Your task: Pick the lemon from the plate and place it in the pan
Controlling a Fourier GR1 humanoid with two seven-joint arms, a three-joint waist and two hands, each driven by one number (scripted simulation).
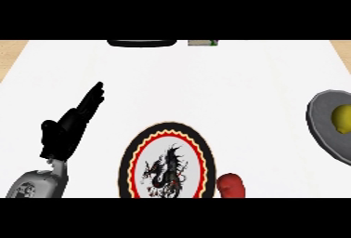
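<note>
A yellow lemon (342, 118) lies inside the grey pan (321, 122) at the right edge of the head view, partly cut off by the frame. The round plate (166, 162) with a black rim, red scalloped ring and dragon drawing sits at the lower centre with nothing on it. My left hand (67, 126) stands at the lower left, left of the plate, fingers straight and pointing up and away, holding nothing. My right hand does not show.
A red rounded object (232, 185) sits just right of the plate at the lower edge. A dark flat object (142, 43) and a small grey-green item (203, 42) lie at the counter's far edge. The counter's top is white.
</note>
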